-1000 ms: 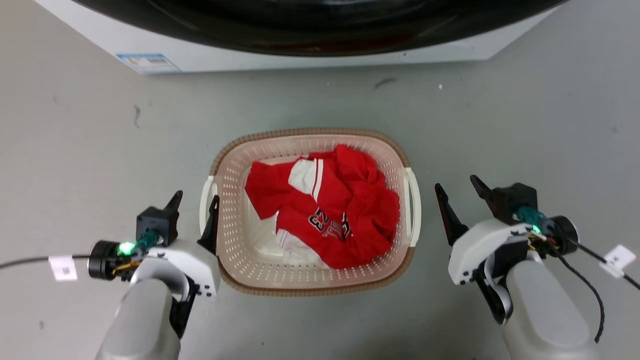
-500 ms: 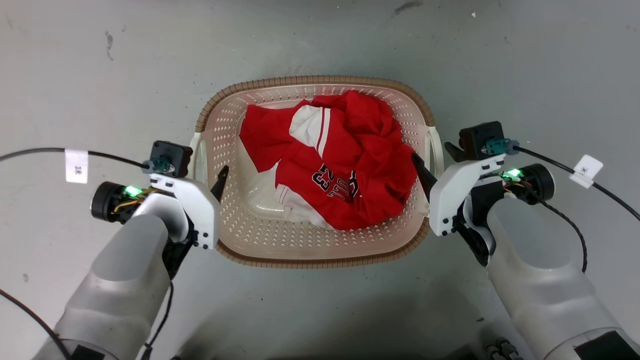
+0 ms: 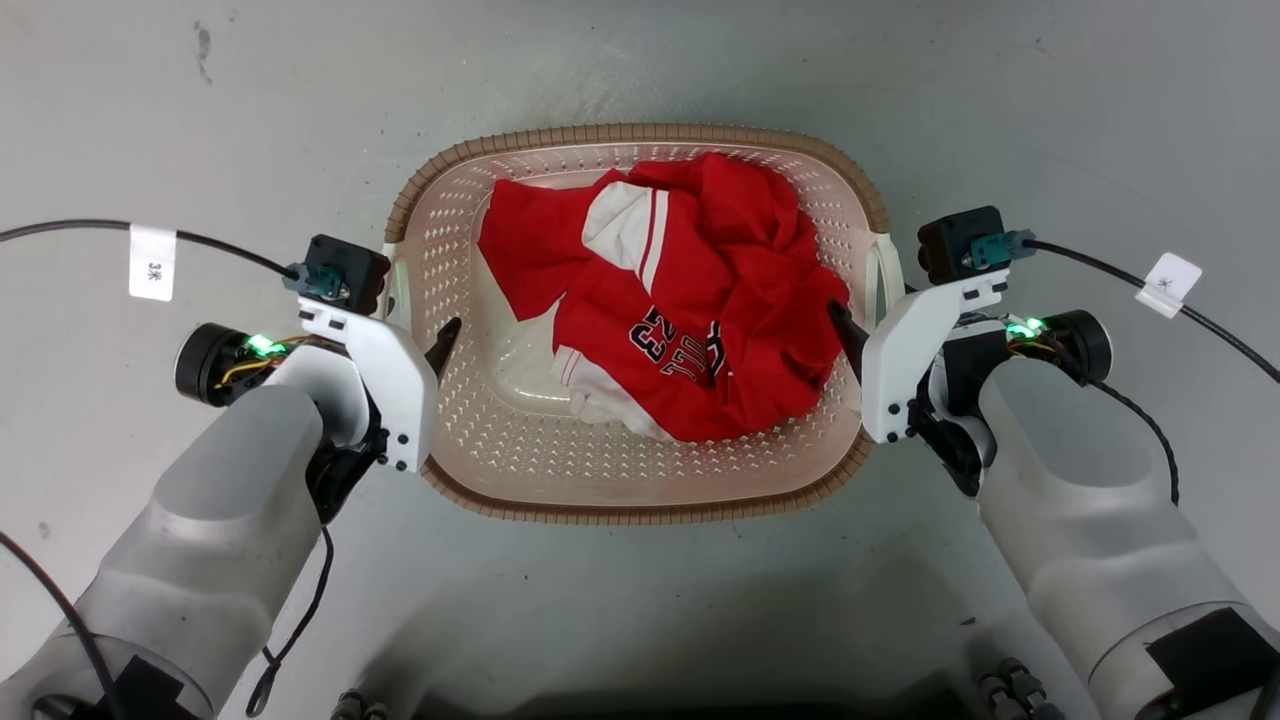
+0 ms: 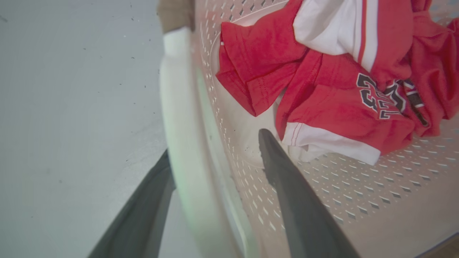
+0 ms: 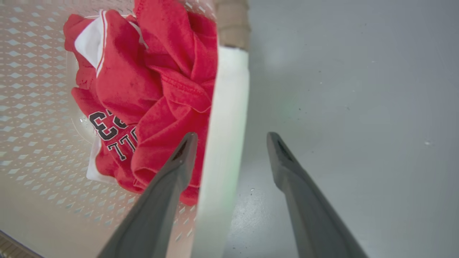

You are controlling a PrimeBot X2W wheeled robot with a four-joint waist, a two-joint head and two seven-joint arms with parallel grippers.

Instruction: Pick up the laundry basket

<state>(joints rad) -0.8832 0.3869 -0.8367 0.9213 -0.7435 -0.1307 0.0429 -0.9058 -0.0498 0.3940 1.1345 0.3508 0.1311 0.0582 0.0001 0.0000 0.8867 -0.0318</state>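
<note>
Left claw (image 4: 215,143) and right claw (image 5: 232,136) each sat wide astride a white handle (image 3: 886,268) of the cream, brown-rimmed laundry basket (image 3: 640,508) (red jersey (image 3: 720,290) heaped inside), grey floor (image 3: 640,60) all round.

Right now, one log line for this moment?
phase: pre-grasp; left gripper: open, astride left handle; right gripper: open, astride right handle; basket: holds red jersey

We hold our left tool (image 4: 215,147) and right tool (image 5: 231,138) with jaws parted. Our left forearm (image 3: 230,500) and right forearm (image 3: 1080,520) reach forward, side by side.
</note>
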